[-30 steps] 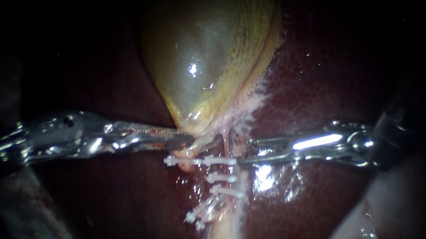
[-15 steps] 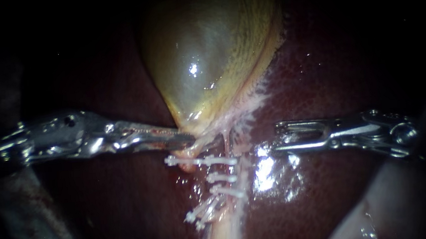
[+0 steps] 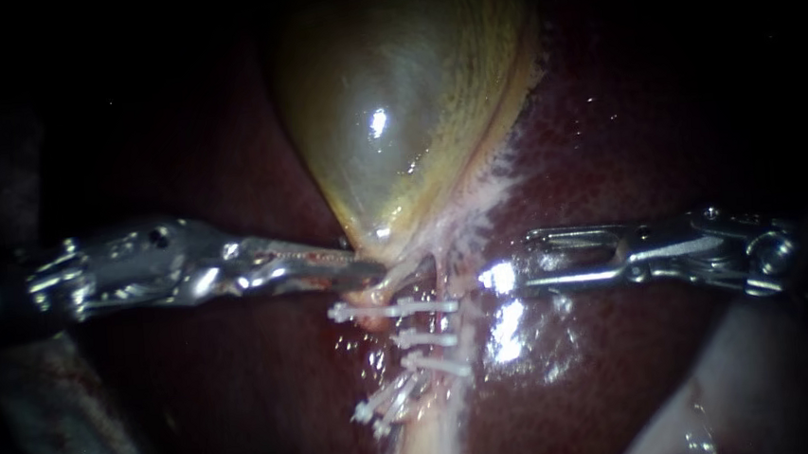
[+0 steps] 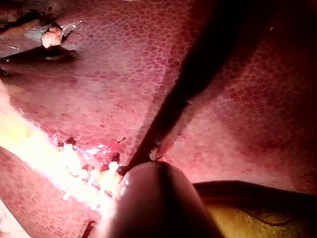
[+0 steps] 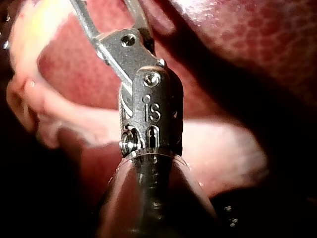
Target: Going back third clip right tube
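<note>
Dark red mottled liver (image 3: 607,146) carrying the glossy yellow-green gallbladder (image 3: 396,113). The silver left instrument (image 3: 366,270) has its pincer clamped on the gallbladder's neck. The silver right instrument (image 3: 526,262), pincer parted and empty, lies near the pale tube (image 3: 428,439), which bears about five white plastic clips (image 3: 426,338). Risk: a parted tip swinging wide could snag a clip or score the liver.

The gallbladder (image 3: 397,132) is yellow-green, stippled yellow along its right flank; the liver (image 3: 626,145) dark red, mottled with tiny cells; the clips (image 3: 396,309) white; the left instrument (image 3: 369,269) and right instrument (image 3: 525,264) silver.
</note>
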Robot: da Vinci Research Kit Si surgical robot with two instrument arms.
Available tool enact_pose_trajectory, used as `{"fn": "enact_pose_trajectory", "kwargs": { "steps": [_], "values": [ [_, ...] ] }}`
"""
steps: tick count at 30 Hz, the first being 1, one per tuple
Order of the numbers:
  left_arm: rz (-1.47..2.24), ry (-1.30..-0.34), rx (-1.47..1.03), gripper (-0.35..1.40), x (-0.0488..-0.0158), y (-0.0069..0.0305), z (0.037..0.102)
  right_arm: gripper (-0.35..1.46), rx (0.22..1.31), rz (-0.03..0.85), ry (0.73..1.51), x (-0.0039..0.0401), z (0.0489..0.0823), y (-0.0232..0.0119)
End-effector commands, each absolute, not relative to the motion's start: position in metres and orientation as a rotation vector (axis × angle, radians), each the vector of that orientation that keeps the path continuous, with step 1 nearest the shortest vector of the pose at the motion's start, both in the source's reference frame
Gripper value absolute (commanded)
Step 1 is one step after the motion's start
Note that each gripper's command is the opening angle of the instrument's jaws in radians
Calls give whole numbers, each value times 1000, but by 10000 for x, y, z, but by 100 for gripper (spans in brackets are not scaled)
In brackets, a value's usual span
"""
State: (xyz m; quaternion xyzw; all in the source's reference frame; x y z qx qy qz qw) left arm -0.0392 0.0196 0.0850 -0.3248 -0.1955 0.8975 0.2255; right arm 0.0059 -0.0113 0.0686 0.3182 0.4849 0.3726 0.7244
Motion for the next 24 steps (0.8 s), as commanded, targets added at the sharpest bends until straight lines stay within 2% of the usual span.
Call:
{"fn": "enact_pose_trajectory", "kwargs": {
  "steps": [1,11,24],
  "values": [
    [2476,-540,-898,-35,-395,196,852,36,703,815,1072,60,686,-113],
    [2477,-553,-905,-35,-412,186,866,35,687,767,1084,66,686,-116],
    [2473,-555,-902,-35,-413,186,866,39,653,706,1098,67,688,-117]
  ]
}}
